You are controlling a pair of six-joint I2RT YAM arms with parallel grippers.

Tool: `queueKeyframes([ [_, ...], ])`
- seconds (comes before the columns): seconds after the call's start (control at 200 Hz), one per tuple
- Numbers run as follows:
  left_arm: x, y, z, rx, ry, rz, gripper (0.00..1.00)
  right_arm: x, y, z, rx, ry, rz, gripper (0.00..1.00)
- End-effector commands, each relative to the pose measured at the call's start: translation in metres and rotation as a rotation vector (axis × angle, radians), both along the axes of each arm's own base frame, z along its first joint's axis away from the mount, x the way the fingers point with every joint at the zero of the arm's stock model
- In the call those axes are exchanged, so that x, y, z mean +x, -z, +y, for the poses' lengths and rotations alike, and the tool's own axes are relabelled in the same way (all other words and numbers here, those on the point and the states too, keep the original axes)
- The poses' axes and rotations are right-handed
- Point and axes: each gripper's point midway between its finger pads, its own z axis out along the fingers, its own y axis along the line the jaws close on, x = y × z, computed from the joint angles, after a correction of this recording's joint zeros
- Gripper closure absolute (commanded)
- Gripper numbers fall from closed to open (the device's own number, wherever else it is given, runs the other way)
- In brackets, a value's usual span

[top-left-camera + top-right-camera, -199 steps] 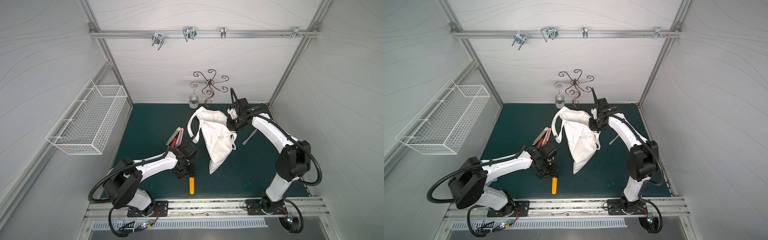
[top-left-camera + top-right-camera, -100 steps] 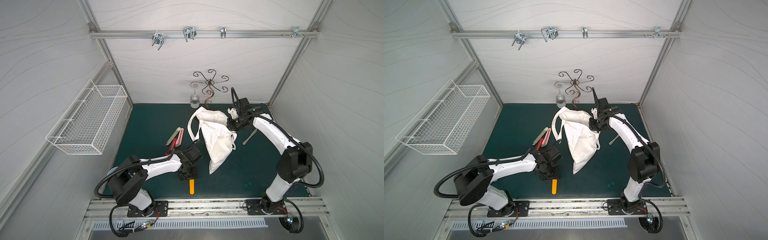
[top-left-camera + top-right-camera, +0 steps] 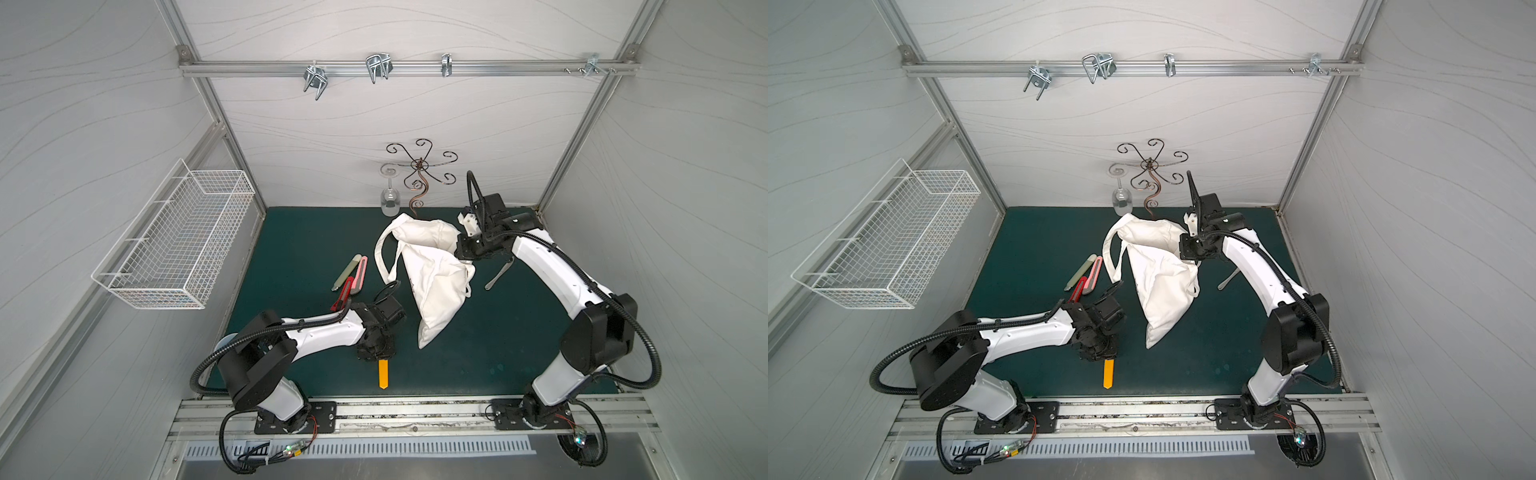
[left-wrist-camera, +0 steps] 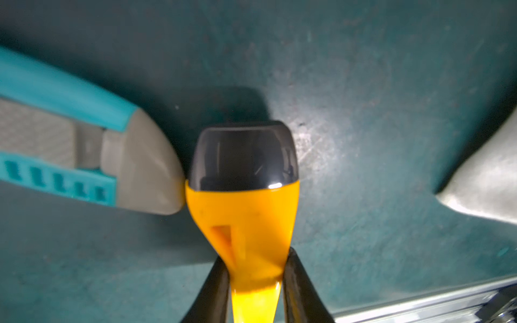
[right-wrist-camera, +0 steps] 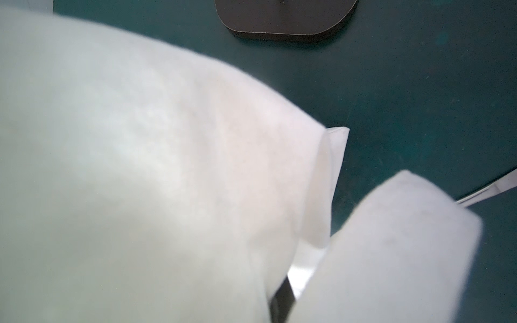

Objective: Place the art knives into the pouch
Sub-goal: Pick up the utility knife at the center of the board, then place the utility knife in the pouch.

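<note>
Knife [image 3: 383, 374] lies on the mat [image 3: 519, 353] close to the front rail [image 3: 395, 409], with the left gripper [image 3: 376, 353] directly over it. In the left wrist view both dark fingers [image 4: 218, 285] press against the narrow yellow waist, so the grip reads as closed on the knife, which looks not yet lifted. Its long axis runs front to back. The pointed yellow end faces the rail, and the black cap [image 4: 243, 156] faces the back, hidden under the wrist in both top views. A teal cutter [image 4: 84, 156] touches the knife's side with its grey nose, right where the cap meets the yellow. The pouch [image 3: 432, 282] lies farther back and toward the right arm's side, apart from the grip, and is stretched on a slant. Its closed bottom corner is nearest the knife, and its mouth and handles [image 3: 380, 257] are at the far end. The right gripper [image 3: 467, 249] is at that far end with its jaws closed, and appears to pinch the rim cloth and hold it raised. The left arm is the nearer one. My judgement is that it must carry the knife back past the bottom corner to reach the mouth, then swing the knife's axis roughly into line with the pouch's slant before sliding it in. The lift may nudge the teal cutter.
</note>
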Motion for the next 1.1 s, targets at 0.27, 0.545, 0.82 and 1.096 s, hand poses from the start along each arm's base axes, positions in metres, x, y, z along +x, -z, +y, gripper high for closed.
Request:
queueKeyframes([
  [0.27, 0.005, -0.018, 0.006, 0.038, 0.032, -0.065, 0.85, -0.013, -0.007, -0.004, -0.024, -0.027, -0.010, 1.00],
  [0.545, 0.015, -0.075, 0.018, 0.042, 0.052, -0.187, 0.86, -0.012, -0.002, -0.008, -0.053, -0.018, -0.006, 1.00],
  [0.82, 0.046, -0.163, 0.022, 0.023, 0.079, -0.411, 0.85, -0.015, 0.004, -0.007, -0.072, -0.025, 0.003, 1.00],
  [1.096, 0.117, -0.268, 0.003, -0.101, 0.060, -0.670, 0.84, -0.026, 0.013, 0.001, -0.085, -0.049, 0.017, 1.00],
])
